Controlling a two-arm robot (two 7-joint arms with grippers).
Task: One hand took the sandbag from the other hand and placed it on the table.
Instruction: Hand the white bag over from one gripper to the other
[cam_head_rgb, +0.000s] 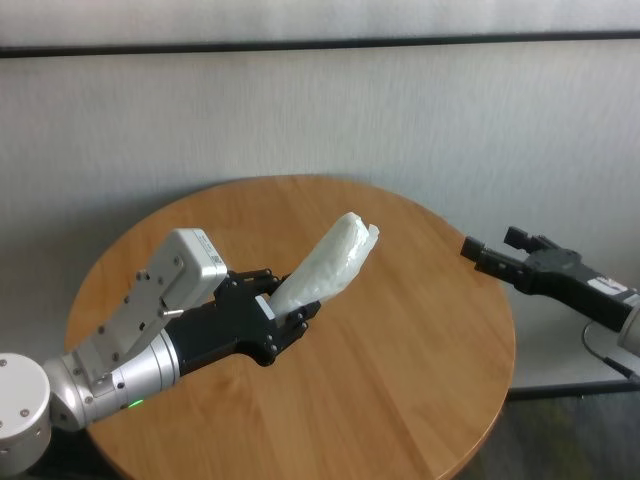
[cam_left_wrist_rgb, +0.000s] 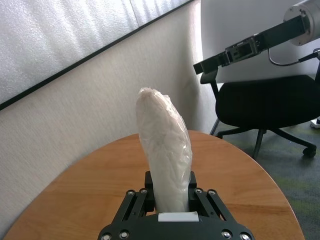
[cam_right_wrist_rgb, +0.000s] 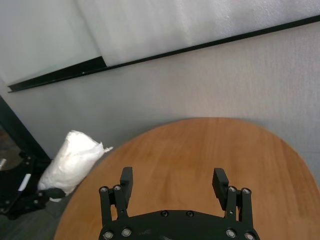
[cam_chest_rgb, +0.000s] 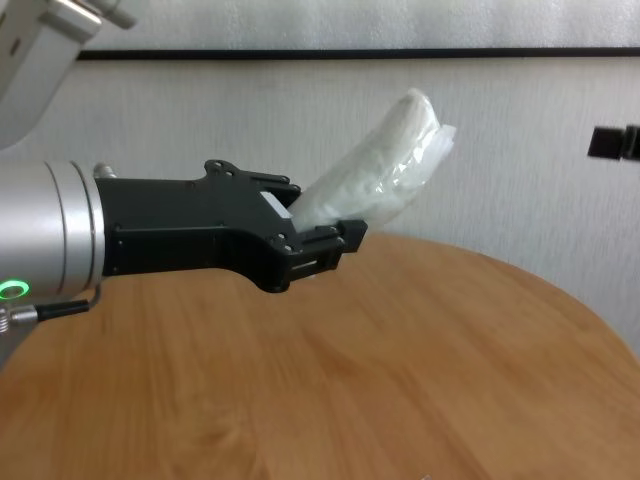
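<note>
My left gripper (cam_head_rgb: 285, 305), broad and black with a green ring light, is shut on the lower end of the sandbag (cam_head_rgb: 330, 265). It holds the sandbag above the round wooden table (cam_head_rgb: 400, 380), tilted up toward the right. The white crinkly pouch sticks out past the fingers in the left wrist view (cam_left_wrist_rgb: 165, 150) and the chest view (cam_chest_rgb: 380, 185). My right gripper (cam_head_rgb: 492, 245), slim and black, hovers by the table's right edge, open and empty, pointing at the sandbag with a clear gap between. Its fingers (cam_right_wrist_rgb: 126, 177) stand wide apart in the right wrist view.
A grey wall with a dark horizontal strip (cam_head_rgb: 320, 44) stands behind the table. A black office chair (cam_left_wrist_rgb: 265, 105) stands on the floor beyond the table's right side.
</note>
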